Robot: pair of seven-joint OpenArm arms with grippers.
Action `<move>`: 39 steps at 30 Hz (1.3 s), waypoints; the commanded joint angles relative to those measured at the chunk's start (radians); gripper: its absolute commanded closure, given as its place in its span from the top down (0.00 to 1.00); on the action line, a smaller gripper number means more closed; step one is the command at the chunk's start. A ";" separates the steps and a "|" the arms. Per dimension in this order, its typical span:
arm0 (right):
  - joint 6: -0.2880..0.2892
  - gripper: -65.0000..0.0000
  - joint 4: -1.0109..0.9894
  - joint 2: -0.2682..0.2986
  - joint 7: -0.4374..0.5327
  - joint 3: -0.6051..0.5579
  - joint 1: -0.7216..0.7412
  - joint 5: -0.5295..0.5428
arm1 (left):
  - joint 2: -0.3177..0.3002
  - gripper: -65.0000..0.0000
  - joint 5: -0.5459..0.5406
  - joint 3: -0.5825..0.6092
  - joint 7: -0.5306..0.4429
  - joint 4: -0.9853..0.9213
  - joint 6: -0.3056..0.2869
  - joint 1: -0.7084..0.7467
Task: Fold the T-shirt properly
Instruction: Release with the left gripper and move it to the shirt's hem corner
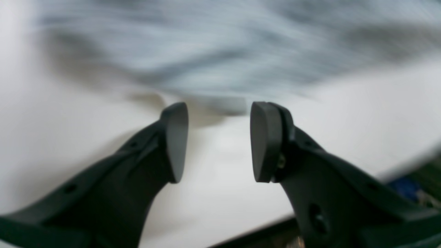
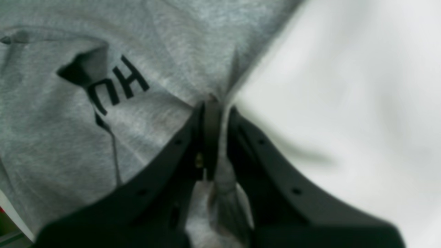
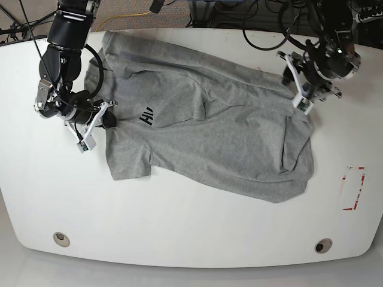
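Base view shows the T-shirt spread across the middle of a white table, wrinkled and lying at a slant, its higher end toward the far left corner and its lower end toward the near right. Black letters are printed on the grey cloth near the left side, partly hidden by a fold. A red outlined mark sits on the table well to the right of the shirt, and dark cables run along the far edge.

On the left of that view the right gripper is at the shirt's left edge. The right wrist view shows its jaws together, pinching a fold of grey cloth that bunches up between the fingers; the letters lie just beyond, with bare table on the other side.

On the right of the base view the left gripper hovers at the shirt's far right edge. From the left wrist view, which is blurred, its jaws stand apart with nothing between the pads; the shirt lies just past the fingertips, with white table beneath them.
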 commanded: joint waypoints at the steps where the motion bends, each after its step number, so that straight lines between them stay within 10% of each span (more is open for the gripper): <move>1: 0.002 0.00 0.015 0.012 0.019 0.006 0.022 0.015 | 0.013 0.41 -0.058 -0.047 -0.010 0.014 0.002 -0.056; 15: 0.002 0.00 0.015 -0.024 0.020 0.002 0.022 0.015 | 0.011 0.41 0.040 -0.204 -0.048 -0.250 0.002 -0.469; 24: 0.002 0.00 0.013 -0.042 0.028 0.006 0.032 0.013 | -0.041 0.59 0.203 -0.217 -0.282 -0.586 0.047 -0.601; 39: 0.002 0.00 0.015 -0.048 0.028 0.002 0.029 0.013 | -0.156 0.59 0.212 -0.216 -0.601 -1.169 0.091 -0.792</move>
